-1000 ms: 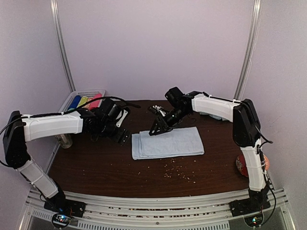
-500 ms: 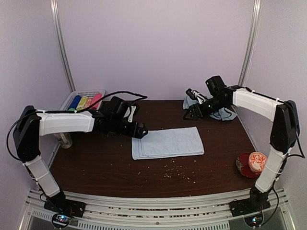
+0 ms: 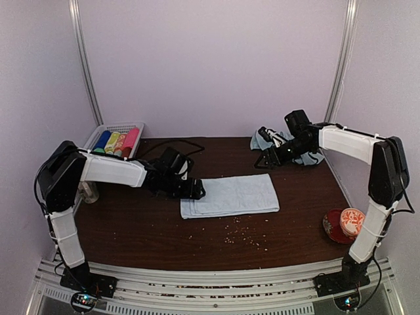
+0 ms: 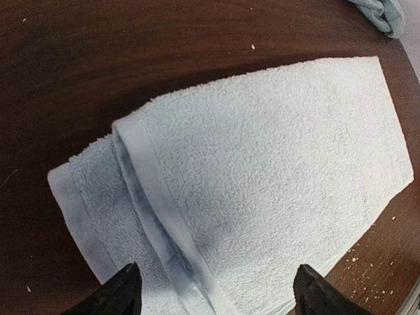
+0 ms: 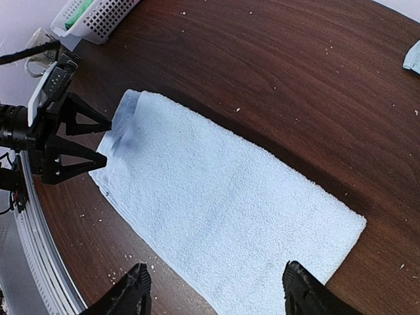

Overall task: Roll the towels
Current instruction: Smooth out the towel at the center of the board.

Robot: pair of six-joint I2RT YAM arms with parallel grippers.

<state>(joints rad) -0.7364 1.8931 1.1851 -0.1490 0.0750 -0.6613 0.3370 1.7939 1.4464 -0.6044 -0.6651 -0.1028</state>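
Towels in pale blue lie on a dark wooden table (image 3: pixel 131 223): a flat towel (image 3: pixel 230 195) folded at the centre and a crumpled towel (image 3: pixel 310 158) toward 1 o'clock, near the far right edge. The left gripper (image 3: pixel 195 189) sits low at the flat towel's 9 o'clock end, its jaws spread wide and holding nothing. The right gripper (image 3: pixel 268 159) hangs just beside the crumpled towel, on its 9 o'clock side, jaws also apart and empty.

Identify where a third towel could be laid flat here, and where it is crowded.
Bare wood: near-left, between the left hand, the folded towel and the table front edge. Crowded: back right, by the crumpled towel and right hand.
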